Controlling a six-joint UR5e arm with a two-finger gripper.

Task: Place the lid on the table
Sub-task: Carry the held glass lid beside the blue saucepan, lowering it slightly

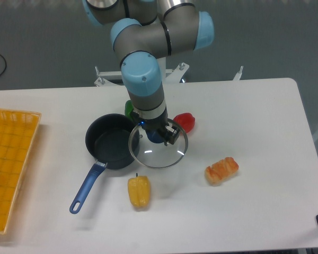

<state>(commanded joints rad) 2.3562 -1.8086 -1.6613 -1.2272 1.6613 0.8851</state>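
Though the lid (158, 151) is off the saucepan (110, 141), my pincer (158, 133) grips its blue knob — it hangs above the bench (254, 111); release remains.

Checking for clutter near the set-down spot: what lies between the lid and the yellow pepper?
Nothing: the camera view shows only bare white table between the lid and the yellow pepper.

Fingers (157, 135) on lid (159, 152) knob, saucepan (110, 142) beside, white table (254, 116)
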